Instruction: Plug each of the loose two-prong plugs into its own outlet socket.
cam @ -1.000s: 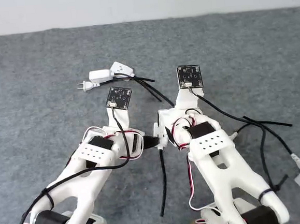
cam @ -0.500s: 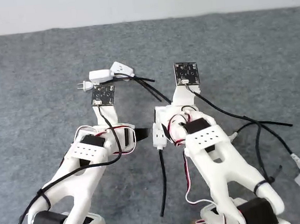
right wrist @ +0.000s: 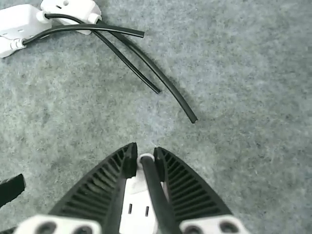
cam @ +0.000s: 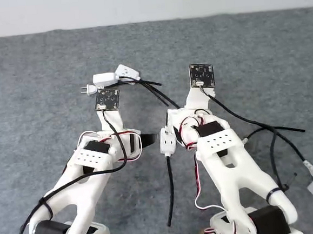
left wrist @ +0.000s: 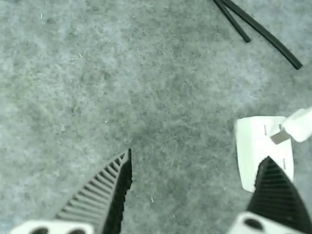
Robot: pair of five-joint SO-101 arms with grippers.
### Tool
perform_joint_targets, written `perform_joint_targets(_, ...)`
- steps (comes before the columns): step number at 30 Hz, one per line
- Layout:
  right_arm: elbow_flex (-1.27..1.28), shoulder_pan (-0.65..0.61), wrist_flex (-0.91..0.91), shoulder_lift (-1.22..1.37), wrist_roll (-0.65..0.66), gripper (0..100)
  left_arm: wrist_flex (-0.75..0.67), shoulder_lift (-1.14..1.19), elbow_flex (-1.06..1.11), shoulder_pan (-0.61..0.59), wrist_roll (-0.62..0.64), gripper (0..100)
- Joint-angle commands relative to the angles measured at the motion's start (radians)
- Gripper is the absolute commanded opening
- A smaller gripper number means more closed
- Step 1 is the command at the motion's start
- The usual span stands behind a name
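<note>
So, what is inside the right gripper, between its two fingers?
The right gripper is shut on the black cable of a white plug, above a white outlet socket with two slots. The socket's sides are covered by the fingers.

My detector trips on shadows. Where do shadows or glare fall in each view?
High view: soft, even light on the grey carpet, faint shadows beside the white arms, no glare. Left wrist view: a darker patch on the carpet ahead of the open left gripper. Right wrist view: the white two-slot outlet socket, below the right gripper, shows no glare.
</note>
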Motion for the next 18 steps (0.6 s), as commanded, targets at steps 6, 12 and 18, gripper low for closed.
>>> perform_joint_targets(6, -0.012, 0.019, 0.025, 0.013, -0.006, 0.8, -0.021, -0.038, -0.028, -0.002, 0.009, 38)
perform_joint_targets(12, -0.012, 0.019, -0.01, 0.015, -0.005, 0.8, -0.02, -0.04, -0.027, 0.0, 0.009, 38)
perform_joint_targets(18, -0.015, 0.022, -0.047, 0.015, -0.003, 0.8, -0.02, -0.04, -0.028, 0.002, 0.011, 38)
